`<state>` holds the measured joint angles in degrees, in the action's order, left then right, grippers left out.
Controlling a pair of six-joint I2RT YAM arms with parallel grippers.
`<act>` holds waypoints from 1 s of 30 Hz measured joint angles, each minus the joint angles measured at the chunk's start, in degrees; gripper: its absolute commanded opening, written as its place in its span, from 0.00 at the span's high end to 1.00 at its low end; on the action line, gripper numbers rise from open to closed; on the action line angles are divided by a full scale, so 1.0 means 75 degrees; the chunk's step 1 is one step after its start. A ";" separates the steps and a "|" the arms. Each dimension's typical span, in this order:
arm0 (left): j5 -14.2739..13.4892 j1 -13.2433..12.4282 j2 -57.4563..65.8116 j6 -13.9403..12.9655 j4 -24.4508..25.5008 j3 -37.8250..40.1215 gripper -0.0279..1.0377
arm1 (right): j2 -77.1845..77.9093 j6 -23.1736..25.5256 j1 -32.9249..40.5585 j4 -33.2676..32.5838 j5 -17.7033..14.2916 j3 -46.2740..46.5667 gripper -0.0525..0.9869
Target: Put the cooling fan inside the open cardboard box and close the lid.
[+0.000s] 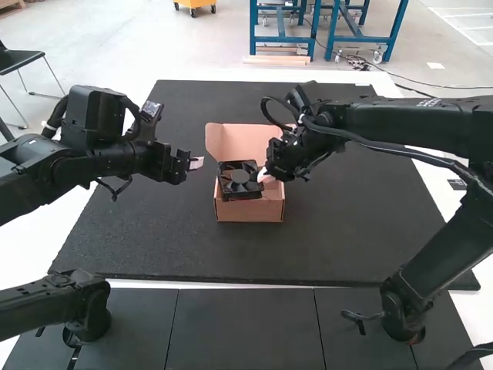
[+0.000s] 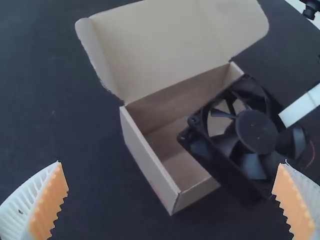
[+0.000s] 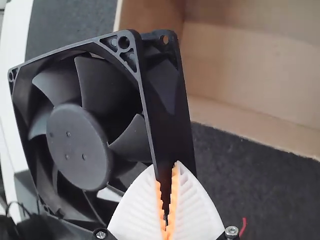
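Black mat [image 1: 139,231] covers the middle of the table, and everything for this job stands on it. At the left of the high view my left gripper [image 1: 185,163] hangs just beside the cardboard box [image 1: 248,208], not touching it, with its white ribbed fingers [image 2: 42,202] spread wide and holding nothing. I judge it is placed there so that it can steady the box or take the lid [image 1: 235,139] when that moment comes. The box stands in the centre of the frame with its opening up. The lid rises behind it, folded back toward the upper part of the frame, so the way in is free. Over the left and middle of the opening is the cooling fan [image 1: 240,179], tilted, with one lower edge below the rim as far as I can tell and the rest above it. My right gripper [image 1: 269,174] is at the right of the box and pinches the fan's thin frame edge tightly between its orange pads [image 3: 160,192]. Holding it by the edge leaves the flat face free to go down along the box wall. I think the fan is not yet fully inside, so lowering it and letting go is the step in hand, and the lid is not yet closed.
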<state>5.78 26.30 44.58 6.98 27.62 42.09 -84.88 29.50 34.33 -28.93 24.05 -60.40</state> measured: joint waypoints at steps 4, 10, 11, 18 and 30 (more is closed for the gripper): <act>-0.0003 0.0003 0.0000 0.0061 -0.0003 0.0000 0.07 | -0.0181 0.0146 0.0000 0.0187 -0.0128 -0.0052 0.97; 0.0000 0.0003 -0.0026 0.0114 0.0012 0.0000 0.07 | -0.0318 0.0326 0.0000 0.0498 -0.0455 -0.0052 0.97; 0.0000 0.0000 -0.0061 0.0117 0.0023 -0.0006 0.07 | -0.0329 0.0358 0.0000 0.0565 -0.0504 -0.0052 0.97; 0.0000 -0.0009 -0.0152 0.0175 0.0099 -0.0099 0.07 | -0.0361 0.0460 -0.0020 0.0784 -0.0752 -0.0052 0.97; 0.0026 -0.0079 -0.0306 0.0195 0.0181 -0.0163 0.07 | -0.0530 0.0466 -0.0393 0.0871 -0.1151 -0.0050 0.97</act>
<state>5.98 25.71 42.28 8.45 28.97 40.86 -88.86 32.99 31.38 -22.39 15.42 -60.77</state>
